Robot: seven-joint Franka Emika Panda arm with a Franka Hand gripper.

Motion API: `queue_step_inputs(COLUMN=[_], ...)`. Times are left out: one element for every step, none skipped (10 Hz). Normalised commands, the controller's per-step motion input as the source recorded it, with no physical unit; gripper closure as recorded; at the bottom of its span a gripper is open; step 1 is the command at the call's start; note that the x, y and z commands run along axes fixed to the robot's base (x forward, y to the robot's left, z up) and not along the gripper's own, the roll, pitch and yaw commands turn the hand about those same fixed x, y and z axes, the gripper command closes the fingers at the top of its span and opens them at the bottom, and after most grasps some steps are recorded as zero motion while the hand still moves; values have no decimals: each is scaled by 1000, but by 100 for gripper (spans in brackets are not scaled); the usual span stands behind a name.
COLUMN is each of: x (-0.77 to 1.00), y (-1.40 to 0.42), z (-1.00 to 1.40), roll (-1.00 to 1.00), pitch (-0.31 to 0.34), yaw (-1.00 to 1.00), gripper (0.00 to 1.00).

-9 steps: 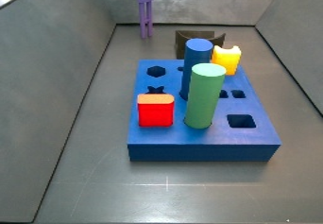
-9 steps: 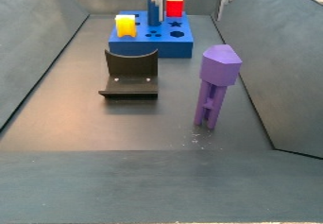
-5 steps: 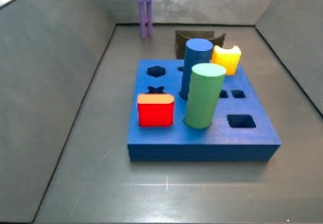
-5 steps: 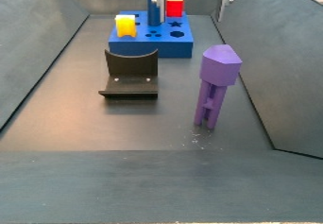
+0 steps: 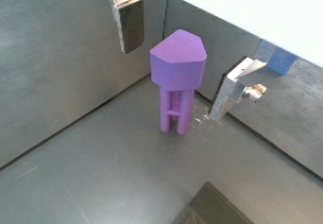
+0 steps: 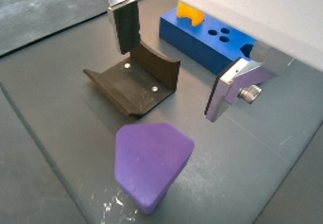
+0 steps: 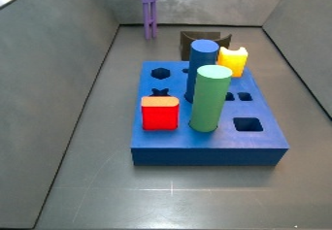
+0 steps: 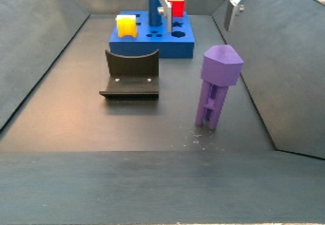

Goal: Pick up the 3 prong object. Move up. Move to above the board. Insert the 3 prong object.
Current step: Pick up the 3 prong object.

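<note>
Two silver fingers [image 5: 130, 20] of my gripper [image 5: 179, 53] stand spread wide apart, one on each side of the 3 prong object [image 5: 177, 81] and above it, gripping nothing. In a wrist view the piece rises between the two plates without touching either.

It is a tall, slender, light-purple piece. Its top is a thicker block with a flat face that comes to a blunt point on one side, clearest in a wrist view [image 6: 153, 163]. Below the head, narrow parallel legs run straight down to the floor, with a slim dark gap between them. It stands upright on the dark grey floor [image 8: 127, 124], close to a grey side wall, seen in both side views [image 7: 149, 9] [image 8: 218, 86].

Well apart from it sits the board [image 7: 208, 137], a thick blue block with dark cut-out holes in its top. A green cylinder [image 7: 209, 98], a blue cylinder [image 7: 203, 57], a red block [image 7: 159, 114] and a yellow piece [image 7: 234, 59] stand in it. A dark fixture [image 8: 131, 72] stands between the board and the purple piece.
</note>
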Motion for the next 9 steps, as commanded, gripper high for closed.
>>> queue_step_inputs(x=[-257,-154,-100,-26,-51,-149,-131,-134,-151], y=[260,260,163,186,226,237,286,274,269], z=[-177,-200,-166,-149,-194,-237,-334,-374,-366], roll=[0,0,0,0,0,-16,-64,-16,-1], pitch=[-36,-6,0,0,0,-43,-36,-21,-13], yaw=[80,134,180,191,209,151,114,134,123], gripper=[0,0,0,0,0,0,0,0,0])
